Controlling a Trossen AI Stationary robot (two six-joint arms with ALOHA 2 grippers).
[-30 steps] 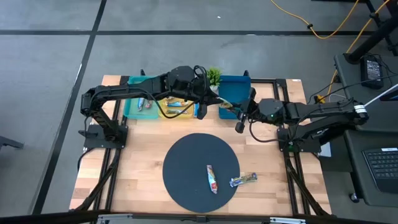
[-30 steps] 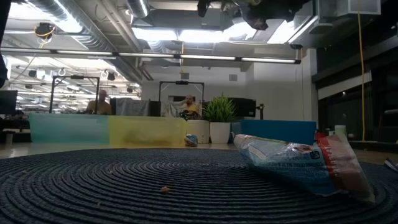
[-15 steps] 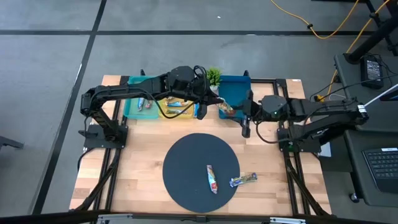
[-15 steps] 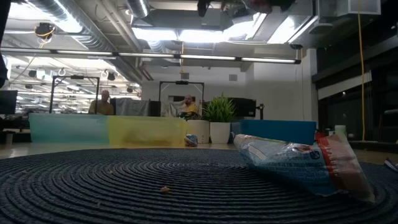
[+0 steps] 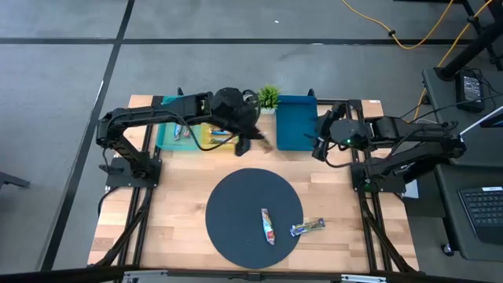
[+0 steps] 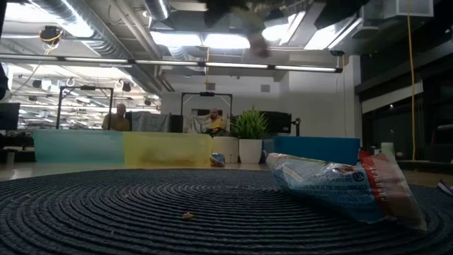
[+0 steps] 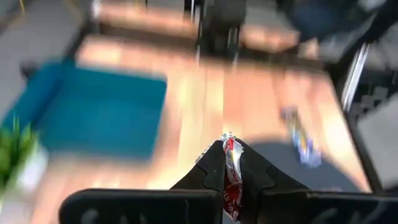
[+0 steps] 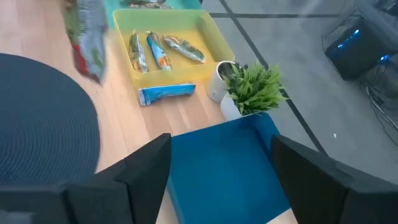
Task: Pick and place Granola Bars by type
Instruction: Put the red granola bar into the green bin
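One light, crinkly red-wrapped bar (image 7: 231, 167) sits pinched endwise in the left gripper (image 7: 232, 163); its slick foil suits a mid-length grasp. The right gripper (image 8: 217, 163) hangs released over the blue bin (image 8: 224, 168).

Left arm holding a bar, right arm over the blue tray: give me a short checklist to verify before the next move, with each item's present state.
1. Left gripper has a firm hold: ok, fingers shut on a red-and-white bar.
2. Right gripper free of load: ok, fingers open, nothing between them, above the blue tray.
3. Blue tray ready to receive: ok, interior shows bare.
4. Yellow tray contents settled: ok, three bars lie inside; a blue bar lies outside on the wood.
5. Bars left on the mat: not ok, one on it, one at its edge.
6. Which tray the held bar belongs in: cannot tell.
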